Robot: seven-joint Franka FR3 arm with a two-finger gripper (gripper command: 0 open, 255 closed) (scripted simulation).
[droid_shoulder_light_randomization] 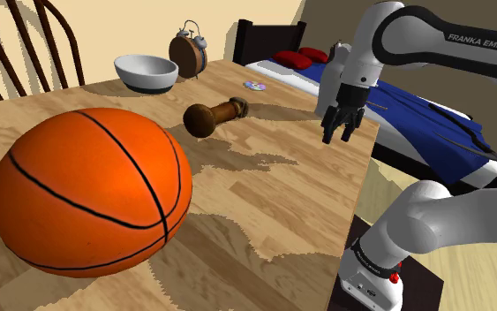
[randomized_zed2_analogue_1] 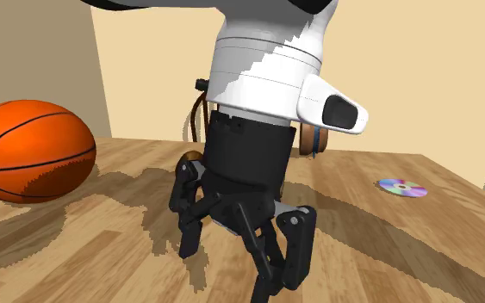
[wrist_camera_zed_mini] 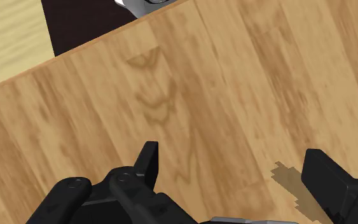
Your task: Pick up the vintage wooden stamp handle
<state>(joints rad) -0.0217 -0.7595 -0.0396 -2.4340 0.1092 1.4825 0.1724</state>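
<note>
Obs., standing by the desk (droid_shoulder_light_randomization: 264, 199): the stamp handle (droid_shoulder_light_randomization: 213, 117), dark brown turned wood, lies flat on its side out on the open top, untouched. Around it: bowl (droid_shoulder_light_randomization: 146, 72) at 10 o'clock from it, small shiny disc (droid_shoulder_light_randomization: 254, 86) at 2 o'clock, big orange basketball (droid_shoulder_light_randomization: 92, 190) at 8 o'clock; none touch it. Its long axis in the shoulder view runs roughly 8 o'clock to 2 o'clock, bulbous knob at the 8 end, narrower collared end at the 2 end. End effector (droid_shoulder_light_randomization: 339, 137) hangs pointing down over the desk, close to the edge that faces the bed (droid_shoulder_light_randomization: 432, 132), above the surface and in contact with nothing. Wrist view: end effector (wrist_camera_zed_mini: 234, 168) spread wide, the two fingers (wrist_camera_zed_mini: 149, 159) well apart with only bare desk between them; empty. Key relation: in the shoulder view the handle sits at about 9 o'clock from the end effector, well apart. Judgement: approach not yet made; the step in hand is the reach. The next move calls for a traverse toward 9 o'clock, then a descent, wrist turned so the fingers close across the 8–2 axis, best at the slim neck rather than the knob. Risk: being round, it may roll if one finger nudges it first
</note>
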